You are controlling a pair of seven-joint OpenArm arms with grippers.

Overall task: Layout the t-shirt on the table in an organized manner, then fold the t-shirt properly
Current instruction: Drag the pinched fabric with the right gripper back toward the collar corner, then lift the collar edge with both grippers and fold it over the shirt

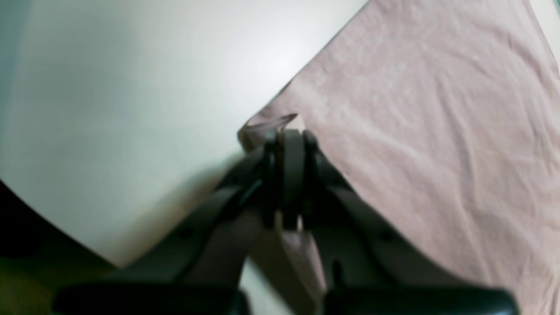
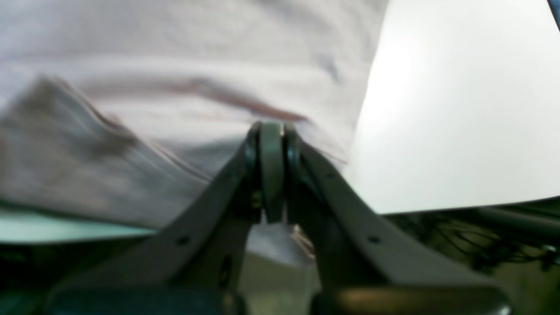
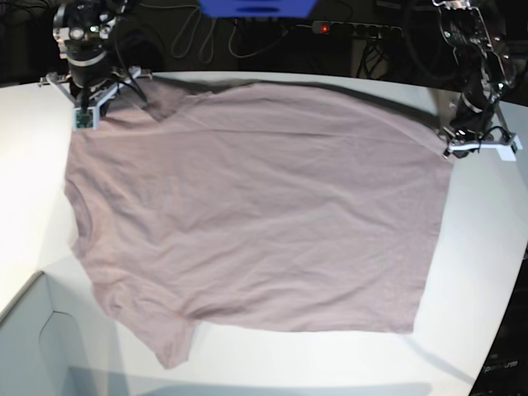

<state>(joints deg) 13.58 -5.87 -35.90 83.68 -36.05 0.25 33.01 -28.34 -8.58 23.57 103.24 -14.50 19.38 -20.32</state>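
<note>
- The t-shirt [image 3: 247,206] lies spread nearly flat across the table [image 3: 487,247].
- Step in hand looks like the laying-out; next calls for smoothing, then folding.
- The left gripper [image 1: 286,131] is pinched closed on the shirt's far right corner.
- The right gripper [image 2: 272,127] is clamped on its far left corner.
- Both arms reach low at the far edge.

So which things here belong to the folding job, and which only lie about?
Belong to the job:
- t-shirt
- table
- left end effector, shut on a shirt corner
- right end effector, shut on the shirt

Just lying about:
- pale box corner
- blue object
- cables
</note>
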